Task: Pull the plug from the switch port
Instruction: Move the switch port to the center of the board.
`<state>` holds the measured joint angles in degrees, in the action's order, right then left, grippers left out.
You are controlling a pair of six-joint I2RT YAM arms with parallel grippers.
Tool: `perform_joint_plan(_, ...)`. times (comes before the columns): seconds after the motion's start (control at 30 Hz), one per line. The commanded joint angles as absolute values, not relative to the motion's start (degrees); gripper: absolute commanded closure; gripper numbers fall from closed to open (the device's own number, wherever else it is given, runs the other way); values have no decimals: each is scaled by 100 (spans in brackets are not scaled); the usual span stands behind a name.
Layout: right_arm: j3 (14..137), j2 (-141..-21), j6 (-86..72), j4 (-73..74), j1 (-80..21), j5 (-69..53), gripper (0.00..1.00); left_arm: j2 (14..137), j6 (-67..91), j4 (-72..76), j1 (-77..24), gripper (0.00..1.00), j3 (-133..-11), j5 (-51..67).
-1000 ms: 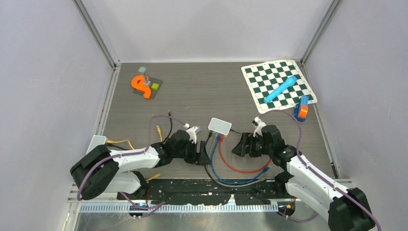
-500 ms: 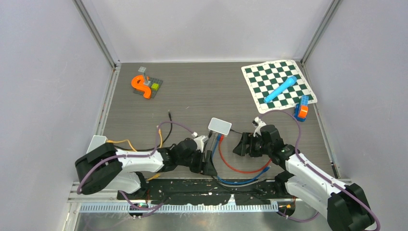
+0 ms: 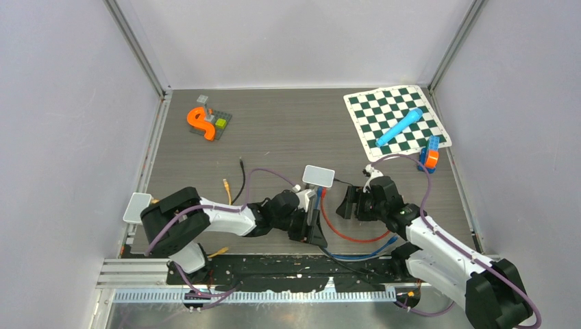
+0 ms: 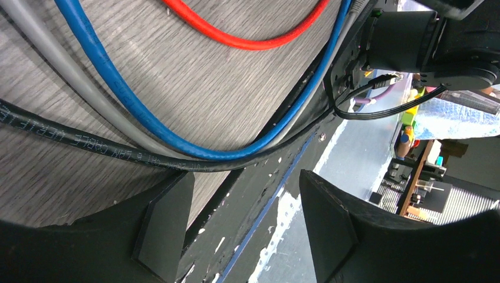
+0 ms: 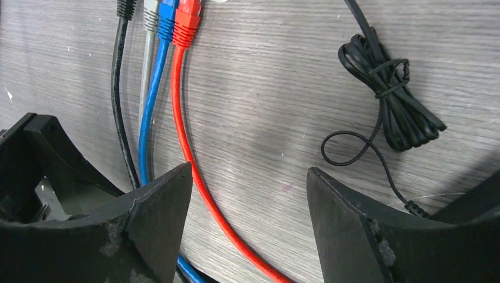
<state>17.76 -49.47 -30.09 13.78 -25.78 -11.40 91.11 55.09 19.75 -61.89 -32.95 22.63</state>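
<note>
The white switch [image 3: 318, 176] lies mid-table between my two arms. Red [image 5: 187, 23], blue [image 5: 168, 17], grey [image 5: 151, 15] and black [image 5: 124, 7] plugs sit side by side at its near edge; the ports themselves are cut off at the top of the right wrist view. My right gripper [image 3: 344, 203] is open just right of the cables, low over the table, with the red cable [image 5: 194, 171] on the table below the gap between its fingers [image 5: 247, 177]. My left gripper [image 3: 316, 236] is open and empty [image 4: 247, 183] over the table's near edge, just past the cable loops [image 4: 118, 88].
A checkered mat [image 3: 425, 130] with a blue cylinder [image 3: 399, 127] lies at the back right, an orange-and-blue block [image 3: 430, 153] beside it. An orange S-piece on a grey plate [image 3: 200, 122] is back left. A coiled black cord [image 5: 389, 100] lies right of the switch. A black strip [image 3: 274, 271] runs along the near edge.
My left arm has swung right and toward the near edge, across the cable loops. The switch has shifted slightly right and back. The right gripper has barely moved.
</note>
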Motion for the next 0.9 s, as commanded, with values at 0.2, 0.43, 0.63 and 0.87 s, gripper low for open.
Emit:
perform_joint_plan(0.2, 2480, -4999, -2639, 1577, -2601, -498, 22, 8473, 5384, 1999, -6222, 31, -2989, 2051)
perform_joint_plan(0.43, 2773, -5005, -2559, 1508, -2602, -281, 20, 7167, 4760, 669, -6203, 13, -2737, 851)
perform_joint_plan(0.63, 2984, -5450, -2997, 1010, -2601, -296, 18, 7024, 3635, -652, -5770, 0, -3696, -203)
perform_joint_plan(0.87, 3537, -6419, -3712, 727, -2591, -423, 13, 7548, 2934, -845, -4600, 0, -4693, 198)
